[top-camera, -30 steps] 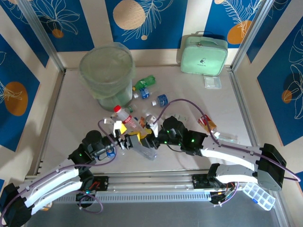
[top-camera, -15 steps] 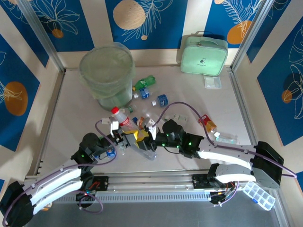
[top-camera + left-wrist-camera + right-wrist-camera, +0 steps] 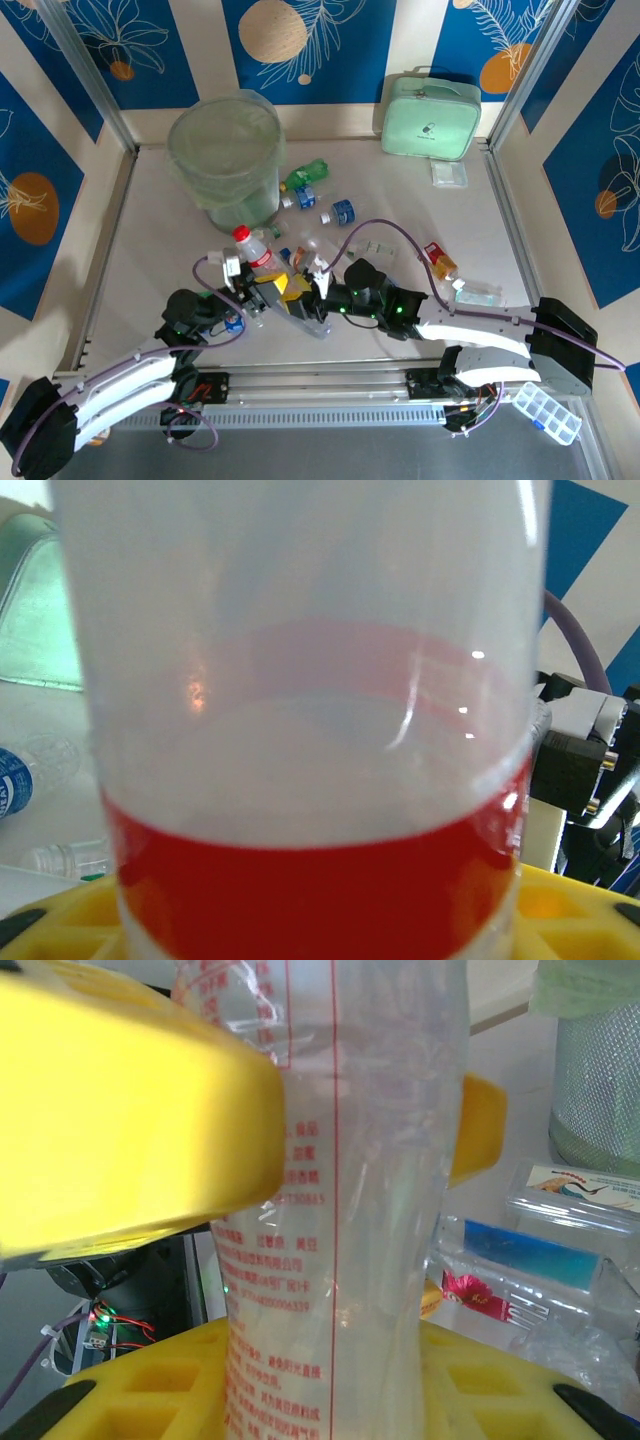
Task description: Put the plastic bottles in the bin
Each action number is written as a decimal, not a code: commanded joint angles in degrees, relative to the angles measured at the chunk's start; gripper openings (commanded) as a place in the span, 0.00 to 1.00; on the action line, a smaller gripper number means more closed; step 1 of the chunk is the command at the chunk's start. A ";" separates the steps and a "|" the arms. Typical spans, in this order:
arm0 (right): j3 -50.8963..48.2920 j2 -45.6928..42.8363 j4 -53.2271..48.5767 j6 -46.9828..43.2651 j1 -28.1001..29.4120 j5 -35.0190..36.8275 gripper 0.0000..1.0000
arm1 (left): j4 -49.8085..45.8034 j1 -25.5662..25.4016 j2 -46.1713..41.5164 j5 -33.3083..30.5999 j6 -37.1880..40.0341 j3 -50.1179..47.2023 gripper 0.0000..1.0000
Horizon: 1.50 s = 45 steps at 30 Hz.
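Note:
A clear plastic bottle (image 3: 262,258) with a red cap and red label lies slanted across the near middle of the table, held from both sides. My left gripper (image 3: 260,293) is shut on its labelled part, and the bottle (image 3: 300,730) blocks most of the left wrist view. My right gripper (image 3: 304,297) is shut on the clear lower body (image 3: 380,1210) printed with red text. In the right wrist view the left gripper's yellow fingers (image 3: 130,1110) press the bottle higher up. The bin (image 3: 225,150), lined with a pale green bag, stands at the back left, beyond both grippers.
More bottles lie loose between the bin and my grippers: a green one (image 3: 305,176), a blue-labelled one (image 3: 343,211) and a red-labelled one (image 3: 438,260). A mint green case (image 3: 430,117) stands at the back right, with a small clear box (image 3: 450,173) in front of it.
My left gripper has closed onto the bottle's labelled part. Both arms have shifted slightly left, and the bottle's cap end has moved a little up and left towards the bin.

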 commanded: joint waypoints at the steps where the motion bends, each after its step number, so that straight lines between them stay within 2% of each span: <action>1: -0.88 1.50 1.96 0.76 0.45 1.34 0.23 | 9.28 -0.48 0.76 5.31 -0.04 -0.61 0.50; 6: -0.51 2.32 1.80 0.34 0.79 1.60 0.23 | 9.48 -0.48 1.04 5.40 0.32 -0.48 0.45; 8: -0.31 2.44 1.46 0.09 1.02 1.88 0.30 | 8.57 -0.47 0.65 5.23 0.62 -0.39 0.44; 9: -0.27 2.29 1.36 -0.10 1.18 2.05 0.37 | 7.78 -0.48 0.25 5.03 0.84 -0.29 0.44; 13: -0.29 0.96 0.51 -1.01 2.01 4.23 0.80 | 0.47 -0.47 -3.63 3.10 2.85 0.78 0.43; 16: -0.95 -1.12 0.41 -2.06 2.51 5.53 0.96 | -7.66 -0.49 -8.96 0.45 4.50 1.98 0.42; 19: -1.95 -3.84 0.41 -2.58 2.55 6.88 0.97 | -19.88 -0.48 -14.77 -4.91 6.30 5.03 0.42; 23: -2.86 -6.77 0.10 -2.99 2.84 11.37 0.97 | -38.31 -0.52 -19.71 -16.22 8.55 10.98 0.37; 26: -2.95 -7.89 -0.64 -3.14 2.89 15.26 0.95 | -48.61 -0.44 -19.05 -22.42 9.78 16.63 0.35; 30: -2.45 -7.42 -1.24 -2.25 2.98 21.20 0.95 | -60.55 -0.51 -13.58 -30.81 10.05 26.30 0.30; 33: -0.43 -5.63 -3.67 -0.12 3.01 27.92 0.94 | -66.44 -0.47 -7.63 -33.44 10.51 34.04 0.31; 39: 0.09 -3.97 -5.58 -0.40 2.28 30.22 0.94 | -74.86 0.04 5.00 -38.76 10.02 50.81 0.32; 42: 0.81 -3.88 -7.91 0.86 1.13 31.67 0.94 | -77.67 2.31 11.06 -36.46 10.49 59.60 0.32; 45: 0.98 -4.52 -9.47 2.06 0.03 31.25 0.93 | -80.16 7.73 17.06 -33.29 10.15 69.13 0.33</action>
